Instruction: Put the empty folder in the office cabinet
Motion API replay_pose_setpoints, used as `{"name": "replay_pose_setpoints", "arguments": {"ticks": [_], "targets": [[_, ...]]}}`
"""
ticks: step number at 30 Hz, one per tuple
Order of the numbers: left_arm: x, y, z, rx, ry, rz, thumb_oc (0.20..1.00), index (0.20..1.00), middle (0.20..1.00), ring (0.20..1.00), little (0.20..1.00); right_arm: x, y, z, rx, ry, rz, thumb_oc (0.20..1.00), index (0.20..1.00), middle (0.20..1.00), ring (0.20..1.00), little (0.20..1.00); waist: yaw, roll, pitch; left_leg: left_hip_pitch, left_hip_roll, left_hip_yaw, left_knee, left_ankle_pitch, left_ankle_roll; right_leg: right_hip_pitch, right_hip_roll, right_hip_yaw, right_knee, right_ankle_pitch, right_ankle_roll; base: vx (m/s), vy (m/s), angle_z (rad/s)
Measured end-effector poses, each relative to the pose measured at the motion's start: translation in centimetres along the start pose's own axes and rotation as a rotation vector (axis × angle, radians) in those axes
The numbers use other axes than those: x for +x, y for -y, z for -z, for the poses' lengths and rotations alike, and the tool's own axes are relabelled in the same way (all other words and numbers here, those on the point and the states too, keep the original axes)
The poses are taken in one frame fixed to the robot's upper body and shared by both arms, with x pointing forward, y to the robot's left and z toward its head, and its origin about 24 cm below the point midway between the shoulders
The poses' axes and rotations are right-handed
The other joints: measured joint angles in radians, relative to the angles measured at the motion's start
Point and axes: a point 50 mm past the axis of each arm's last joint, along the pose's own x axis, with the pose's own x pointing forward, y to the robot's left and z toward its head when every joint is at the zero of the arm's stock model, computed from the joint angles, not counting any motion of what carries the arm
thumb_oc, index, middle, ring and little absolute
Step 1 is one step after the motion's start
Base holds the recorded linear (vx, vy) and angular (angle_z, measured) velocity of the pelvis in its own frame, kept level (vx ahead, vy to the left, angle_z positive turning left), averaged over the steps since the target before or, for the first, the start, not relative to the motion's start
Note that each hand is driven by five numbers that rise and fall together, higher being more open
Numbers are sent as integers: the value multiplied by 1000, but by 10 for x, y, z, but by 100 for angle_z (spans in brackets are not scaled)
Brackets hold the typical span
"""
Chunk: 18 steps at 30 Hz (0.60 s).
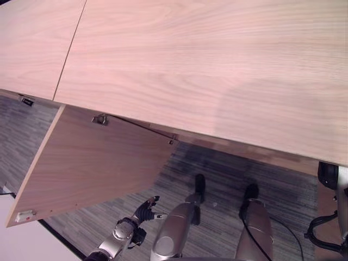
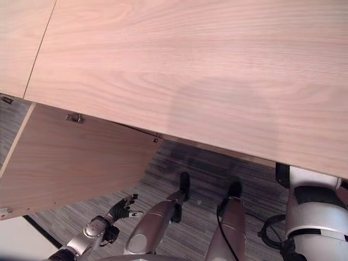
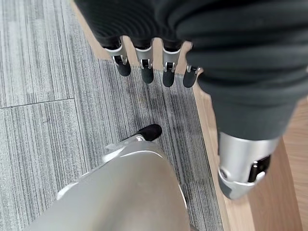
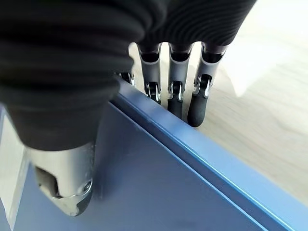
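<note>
Folder (image 4: 159, 183), blue, sits between your right hand's (image 4: 72, 72) open fingers (image 4: 197, 103) and thumb. Your left hand (image 1: 144, 211) hangs relaxed and open beside an open cabinet door (image 1: 92, 163).

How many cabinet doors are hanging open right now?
2: one open cabinet door swung out under the cabinet top, beside the left hand, and another at the right, by the right arm. Other doors may be hidden beneath that top.

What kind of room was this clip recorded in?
Probably an office. A long wood cabinet stands with two doors swung open over grey striped carpet, and the right hand is open around a blue folder. The left hand hangs empty beside one door.
</note>
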Motion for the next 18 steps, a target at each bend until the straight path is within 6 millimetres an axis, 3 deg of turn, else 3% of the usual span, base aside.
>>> {"name": "replay_pose_setpoints", "arguments": {"ticks": [3,8,13,16,17,18], "targets": [[1,4,-3,-8,9,13,1000,1000,1000,1000,1000,1,1,6,16,-18,0,1000,1000,1000,1000,1000,-3,4,-10,13,4,-6,-17,7,-2,12,4,-9,-10,1,-1,0,0,0],[3,5,-7,-15,25,13,1000,1000,1000,1000,1000,0,-5,33,43,0,-57,1000,1000,1000,1000,1000,-11,6,-15,59,18,-10,-63,19,-8,57,23,-19,-47,4,4,27,-6,-3],[8,6,-10,-90,19,-22,1000,1000,1000,1000,1000,-13,-15,81,52,-2,-184,1000,1000,1000,1000,1000,-44,-4,-36,73,35,-6,-91,26,-8,82,47,-26,-99,30,0,24,0,-9],[15,5,-20,-166,43,-66,1000,1000,1000,1000,1000,-41,-10,149,37,-79,-362,1000,1000,1000,1000,1000,-72,-30,-47,99,60,16,-115,26,-8,117,82,-19,-167,57,3,60,12,-28],[19,5,-25,-189,55,-86,1000,1000,1000,1000,1000,-59,5,186,19,-121,-437,1000,1000,1000,1000,1000,-90,-45,-54,110,69,26,-130,27,-8,130,96,-15,-203,75,10,41,26,-32],[21,6,-29,-194,64,-90,1000,1000,1000,1000,1000,-63,11,197,3,-135,-440,1000,1000,1000,1000,1000,-98,-49,-55,112,71,33,-130,26,-8,136,100,-12,-217,81,15,63,50,-22]]}}
